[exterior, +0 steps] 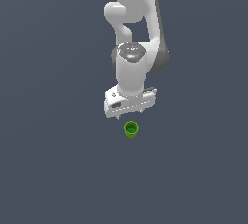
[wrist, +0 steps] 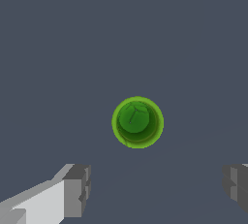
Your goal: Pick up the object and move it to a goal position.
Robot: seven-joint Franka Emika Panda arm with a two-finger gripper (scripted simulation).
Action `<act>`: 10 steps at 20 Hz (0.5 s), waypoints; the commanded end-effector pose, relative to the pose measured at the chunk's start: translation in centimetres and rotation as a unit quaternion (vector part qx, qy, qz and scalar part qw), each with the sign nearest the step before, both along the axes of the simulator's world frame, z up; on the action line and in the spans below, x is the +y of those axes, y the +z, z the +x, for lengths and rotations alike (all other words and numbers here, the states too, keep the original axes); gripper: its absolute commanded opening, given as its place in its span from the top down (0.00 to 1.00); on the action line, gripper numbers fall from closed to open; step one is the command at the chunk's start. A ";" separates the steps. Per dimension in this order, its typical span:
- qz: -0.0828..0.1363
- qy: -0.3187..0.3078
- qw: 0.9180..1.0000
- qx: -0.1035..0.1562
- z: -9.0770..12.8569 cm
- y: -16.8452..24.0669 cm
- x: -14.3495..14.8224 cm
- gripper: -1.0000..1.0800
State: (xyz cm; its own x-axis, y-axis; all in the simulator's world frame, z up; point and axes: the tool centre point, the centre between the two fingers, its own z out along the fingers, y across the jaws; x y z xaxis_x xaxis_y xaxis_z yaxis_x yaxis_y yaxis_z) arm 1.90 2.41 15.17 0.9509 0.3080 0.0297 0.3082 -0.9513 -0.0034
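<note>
on the bare grey floor the green cup (exterior: 131, 129) (wrist: 137, 122) stood upright, hollow mouth up, free of any contact. just above it hung the white gripper (exterior: 129, 113) (wrist: 157, 189), its grey fingers (wrist: 77, 190) spread wide, holding nothing.

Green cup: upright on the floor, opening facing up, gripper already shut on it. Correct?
Not quite. The green cup is upright with its opening facing up, but the gripper is not shut on it. The wrist view shows the fingers spread wide apart with the cup clear of both, untouched. The exterior view also shows the cup apart from the gripper.
</note>
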 end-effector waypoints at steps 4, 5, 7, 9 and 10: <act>-0.005 0.079 0.997 0.002 0.3 -0.9 0.1 0.04; -0.005 0.094 0.996 0.003 0.4 -1.1 0.1 0.04; -0.007 0.123 0.992 0.003 0.5 -1.4 0.2 0.04; -0.008 0.152 0.988 0.004 0.6 -1.8 0.3 0.04; -0.008 0.166 0.986 0.005 0.6 -2.0 0.3 0.04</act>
